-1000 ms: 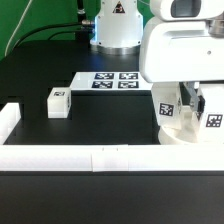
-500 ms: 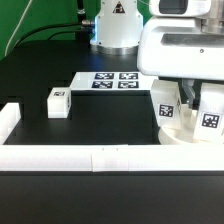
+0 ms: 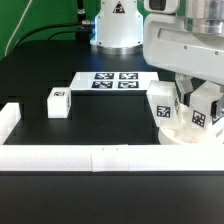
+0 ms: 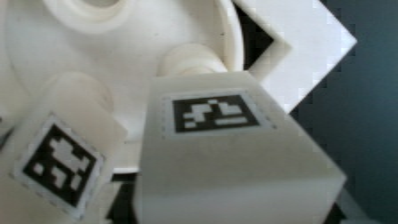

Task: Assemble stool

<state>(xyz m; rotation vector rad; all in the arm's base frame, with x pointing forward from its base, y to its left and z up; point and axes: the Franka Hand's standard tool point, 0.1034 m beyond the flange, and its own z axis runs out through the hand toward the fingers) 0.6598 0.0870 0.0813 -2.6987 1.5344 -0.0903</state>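
Exterior view high, facing arm base (image 3: 117,25); wrist view tight on seat (image 4: 89,45), shared

From my seat the arm's base (image 3: 117,28) is a glossy white column with a black triangular mark (image 3: 118,8) near its top. The wrist housing (image 3: 185,45) is white too — broad, smooth, rounded at the corners — with a silver collar (image 3: 166,6) above it. Under it the gripper (image 3: 188,97) shows plainly; its fingers look white, with black-and-white tag markers.
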